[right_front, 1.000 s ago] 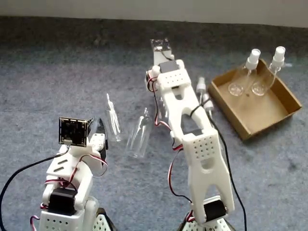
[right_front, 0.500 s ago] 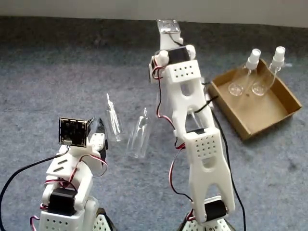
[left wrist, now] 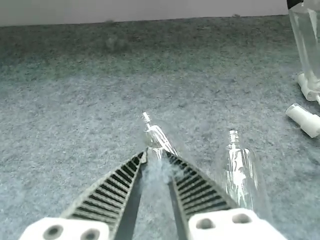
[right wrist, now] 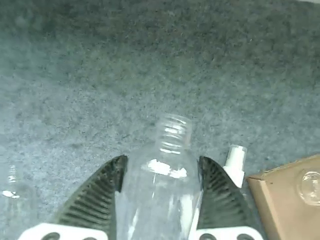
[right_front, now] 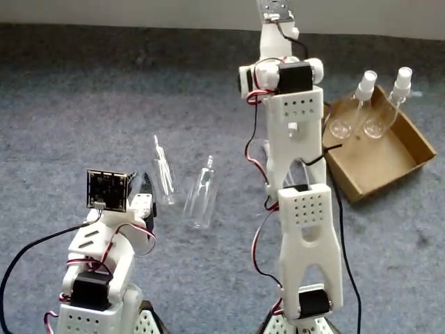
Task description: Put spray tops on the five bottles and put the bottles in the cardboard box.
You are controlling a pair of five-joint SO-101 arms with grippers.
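Spreading grey carpet (right_front: 69,104), pale wall (right_front: 139,10) behind, L gripper (left wrist: 156,155), R gripper (right wrist: 162,161), each clamping bottle (right wrist: 171,136)

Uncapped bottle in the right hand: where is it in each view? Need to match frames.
high view: hidden under the right arm.
left wrist view: uncapped bottle upright by two loose spray tops.
right wrist view: gripped in the right hand, neck away from camera.
Landmark: spray top on carpet beside it, both wrist views.
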